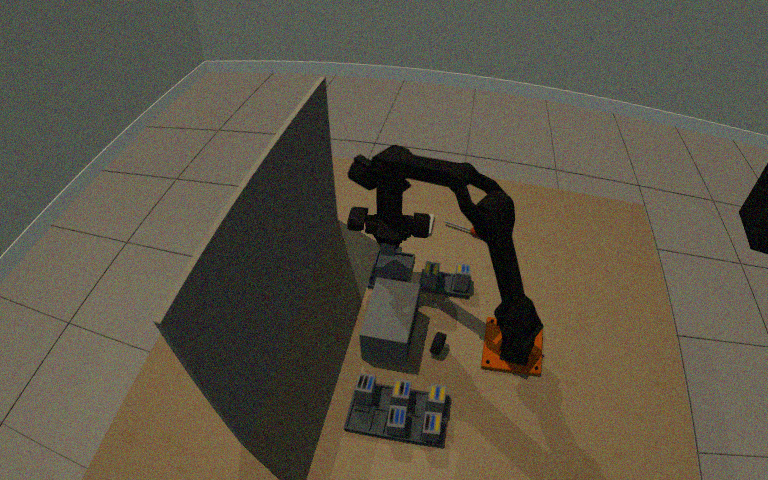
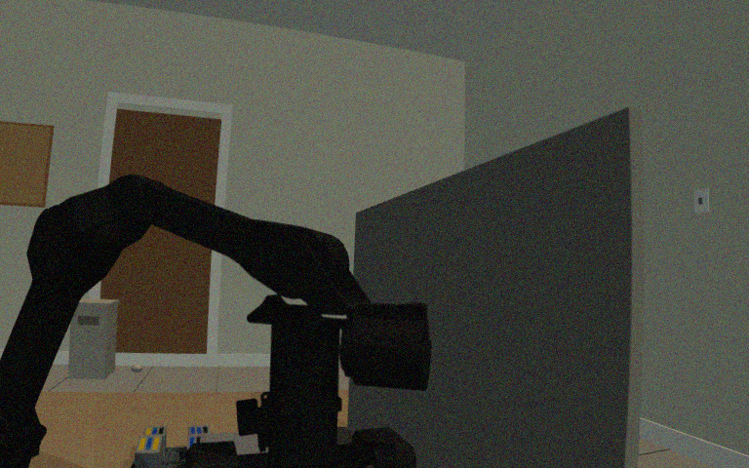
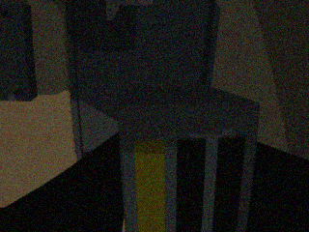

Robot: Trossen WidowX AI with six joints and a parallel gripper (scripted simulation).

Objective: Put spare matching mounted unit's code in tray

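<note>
My end effector [image 1: 390,247] [image 2: 303,453] [image 3: 169,141] is clamped on a spare [image 1: 389,249] [image 3: 189,121], whose label shows one yellow and two black bars. The spare is at the tray [image 1: 409,271] [image 3: 145,72]; contact with the tray floor cannot be determined (my own body covers much of it). The spare has not been let go.

Obstacles: a tall dark panel [image 1: 254,271] [image 2: 496,297] stands upright along the left side of the work area, near the tray. A grey box [image 1: 390,311] stands just beside the tray, on the side towards the lower edge of the desk [image 1: 600,294]. On the tray's right is a small holder [image 1: 445,291] with striped labels.

Other items: a multi-slot rack [image 1: 359,420] carries five labelled units, beyond the grey box towards the lower edge. A small dark object [image 1: 438,343] lies between the box and my orange base plate [image 1: 489,365], which is nearer the right edge. A screwdriver [image 1: 459,227] lies towards the upper edge, its red handle partly behind my arm. A white item [image 1: 432,224] is partly hidden by my end effector (type not readable).
</note>
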